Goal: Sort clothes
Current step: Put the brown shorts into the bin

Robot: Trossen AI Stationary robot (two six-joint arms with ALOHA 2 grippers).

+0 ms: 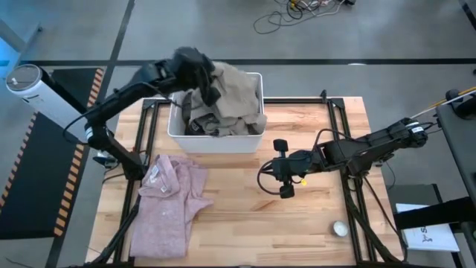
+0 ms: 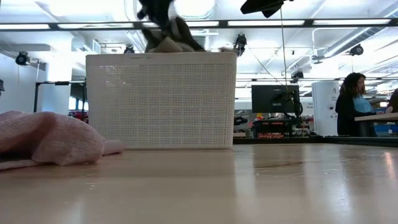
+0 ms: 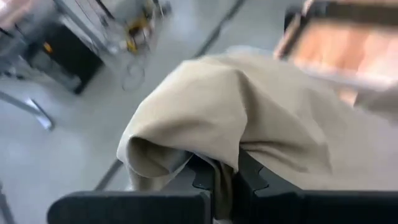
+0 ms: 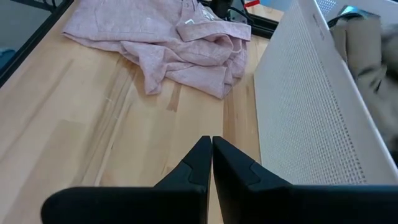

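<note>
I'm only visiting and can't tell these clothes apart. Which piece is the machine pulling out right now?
Find the white plastic bin at the table's far edge. Above its left corner, the left end effector is shut on the khaki-tan garment, held up over the rim. Unlike the darker clothes below it in the bin, it is pale beige.
</note>
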